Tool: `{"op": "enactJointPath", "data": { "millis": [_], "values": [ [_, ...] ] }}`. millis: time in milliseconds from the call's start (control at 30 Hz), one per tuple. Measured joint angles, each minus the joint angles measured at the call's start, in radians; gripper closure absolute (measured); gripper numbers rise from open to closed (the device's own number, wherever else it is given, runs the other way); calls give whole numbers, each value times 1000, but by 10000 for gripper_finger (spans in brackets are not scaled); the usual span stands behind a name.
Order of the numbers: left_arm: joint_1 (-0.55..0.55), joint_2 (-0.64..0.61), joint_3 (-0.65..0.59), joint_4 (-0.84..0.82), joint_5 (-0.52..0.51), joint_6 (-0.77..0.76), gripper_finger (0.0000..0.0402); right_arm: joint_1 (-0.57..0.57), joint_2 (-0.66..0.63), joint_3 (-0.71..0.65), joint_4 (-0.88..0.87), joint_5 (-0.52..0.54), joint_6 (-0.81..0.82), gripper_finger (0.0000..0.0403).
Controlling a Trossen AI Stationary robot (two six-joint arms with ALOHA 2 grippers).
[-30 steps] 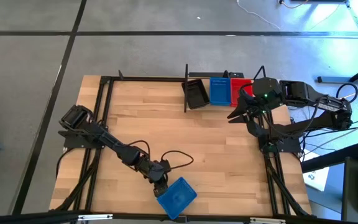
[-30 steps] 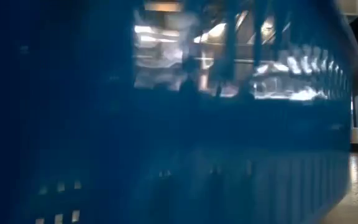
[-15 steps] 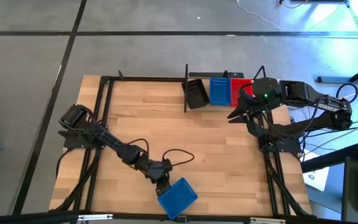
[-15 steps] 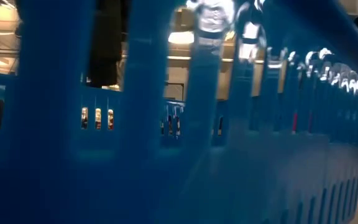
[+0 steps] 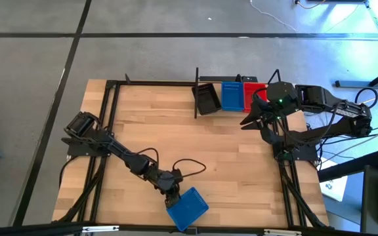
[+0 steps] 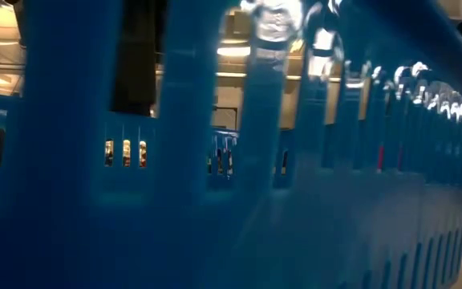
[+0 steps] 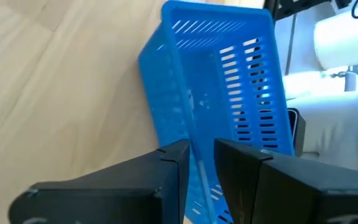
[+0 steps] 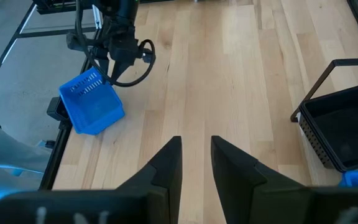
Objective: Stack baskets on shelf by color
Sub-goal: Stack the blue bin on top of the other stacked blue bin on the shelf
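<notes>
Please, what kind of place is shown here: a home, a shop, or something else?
Probably a robotics lab or test workspace. A wooden table stands on a bare grey floor, two arms are mounted at its sides, the left gripper is part open around the wall of a blue basket, and loose cables lie on the floor.

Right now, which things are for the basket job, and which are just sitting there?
For the job:
- blue basket, its wall between the left gripper's part-open fingers
- black basket, blue basket and red basket on the shelf
- right gripper, waiting by the shelf, holding nothing

Just there:
- cables on the left arm
- wooden table
</notes>
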Motion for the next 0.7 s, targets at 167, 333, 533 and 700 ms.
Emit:
{"op": "enactJointPath", "data": {
  "millis": [167,333,533,700],
  "values": [
    [0,0,0,0,-7,19,336,0,0,0,0,0,0,320],
    [3,21,0,-5,-8,14,336,0,0,0,0,0,0,320],
    [3,37,0,7,-6,-25,336,0,0,0,0,0,0,320],
    [3,37,0,15,-7,-39,336,0,0,0,0,0,-9,320]
  ]
}}
